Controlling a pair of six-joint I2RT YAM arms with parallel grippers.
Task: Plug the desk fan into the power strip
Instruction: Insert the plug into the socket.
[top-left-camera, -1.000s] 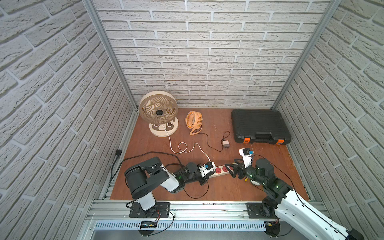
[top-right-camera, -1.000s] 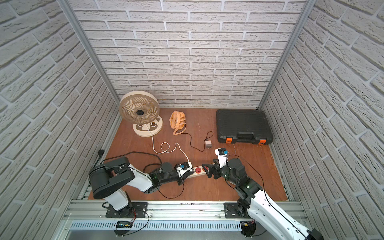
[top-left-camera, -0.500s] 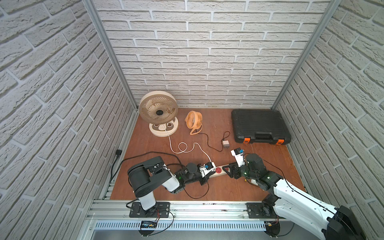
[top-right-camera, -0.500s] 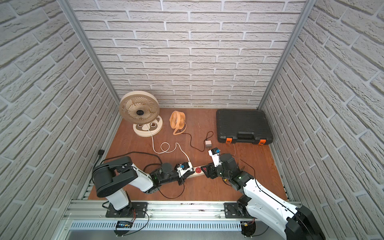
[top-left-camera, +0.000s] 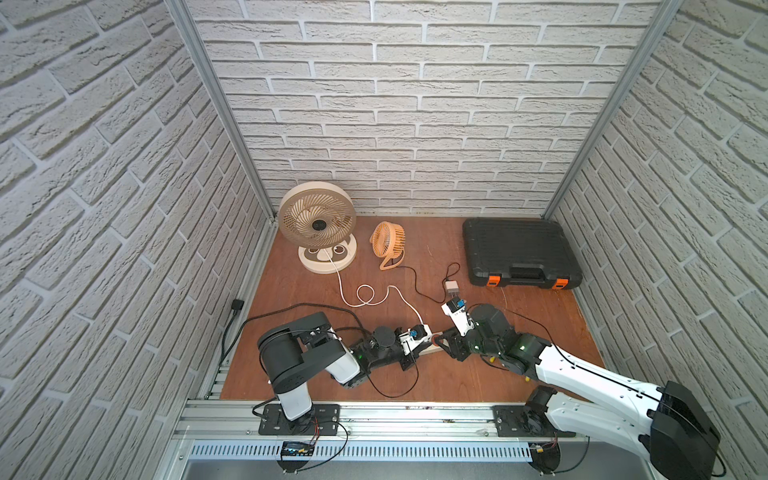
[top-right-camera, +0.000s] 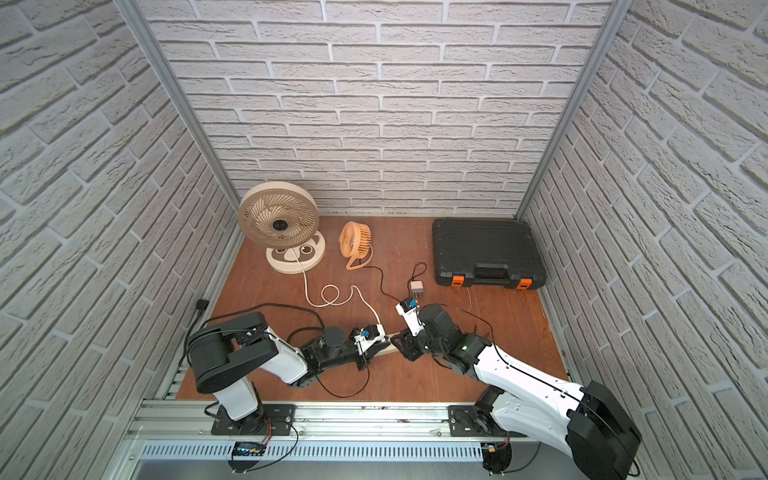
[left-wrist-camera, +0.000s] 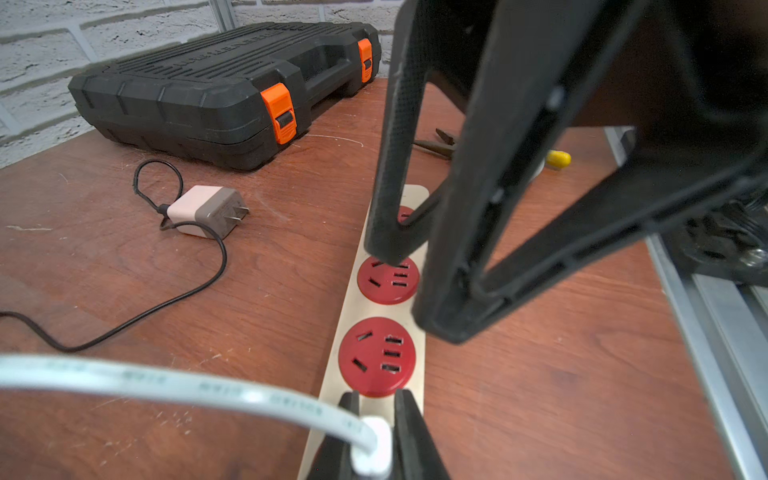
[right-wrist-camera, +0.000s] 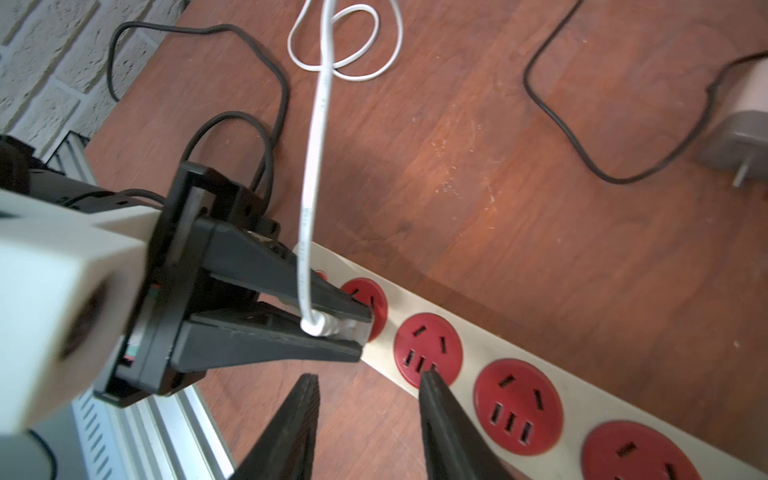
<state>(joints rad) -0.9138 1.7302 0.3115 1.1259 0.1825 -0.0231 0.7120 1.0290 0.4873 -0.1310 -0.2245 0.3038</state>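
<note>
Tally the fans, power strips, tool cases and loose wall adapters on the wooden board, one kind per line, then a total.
Fans: 2, the cream fan and the orange fan
Power strip: 1
Tool case: 1
Wall adapter: 1
Total: 5
</note>
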